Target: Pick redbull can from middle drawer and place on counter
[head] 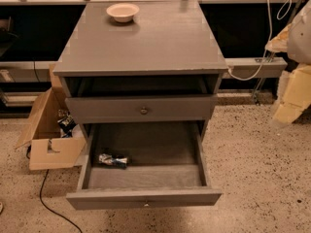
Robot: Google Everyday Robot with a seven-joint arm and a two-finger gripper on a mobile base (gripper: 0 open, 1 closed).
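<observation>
Lying sideways in the drawer, the can looks light and slippery; grasp mid-body. Gripper far right, open.

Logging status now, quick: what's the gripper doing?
Gripper: off to the right of the counter; open. Not holding the redbull can, which lies in the middle drawer.

We see speckled beige floor all round. Open cardboard box at 9 o'clock, black cable trailing at 7. White cable at 2, yellowish gripper fingers at 3. Dark panels behind, pale rail at 12. Dim warm light.
</observation>
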